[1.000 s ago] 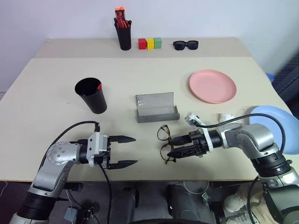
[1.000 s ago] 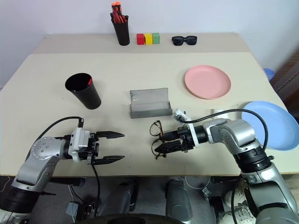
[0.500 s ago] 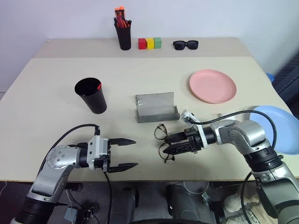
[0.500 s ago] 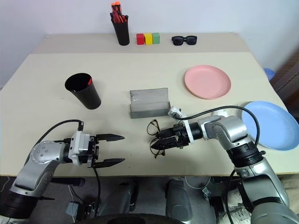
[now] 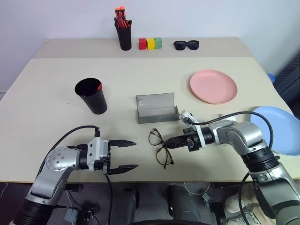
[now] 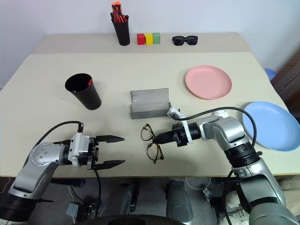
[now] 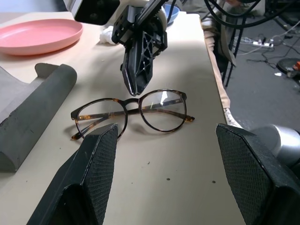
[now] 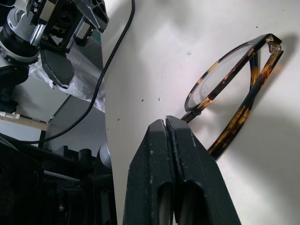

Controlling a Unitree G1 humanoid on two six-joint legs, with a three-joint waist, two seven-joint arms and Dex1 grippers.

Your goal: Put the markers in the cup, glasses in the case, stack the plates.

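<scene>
A: Right gripper point(image 5: 169, 142) is at the bridge of the glasses point(image 5: 159, 147), just below centre frame, fingers pressed right together. From the right wrist view they meet at the bridge, but whether any wire is actually pinched between them, I can't tell.

B: And the left gripper point(image 5: 127, 154)?

A: Lower left, fingers wide, holding nothing, pointed toward the glasses with a gap between.

B: Where do the glasses go?

A: The case point(image 5: 157, 108), lying open just above them at centre. The glasses lie on the table point(image 5: 51, 93), temples folded.

B: What's the danger here?

A: A thin, slick frame. If the fingers shut beside the bridge rather than on it, a lift comes up with nothing, or the glasses swing and drop. A nip that slim could also let them pivot and land askew across the case's rim.

B: The rest?

A: The cup point(image 5: 92, 95) at left shows a red tip inside. The pink plate point(image 5: 213, 86) sits upper right, the blue plate point(image 5: 280, 129) at the right edge, well apart, unstacked.
</scene>
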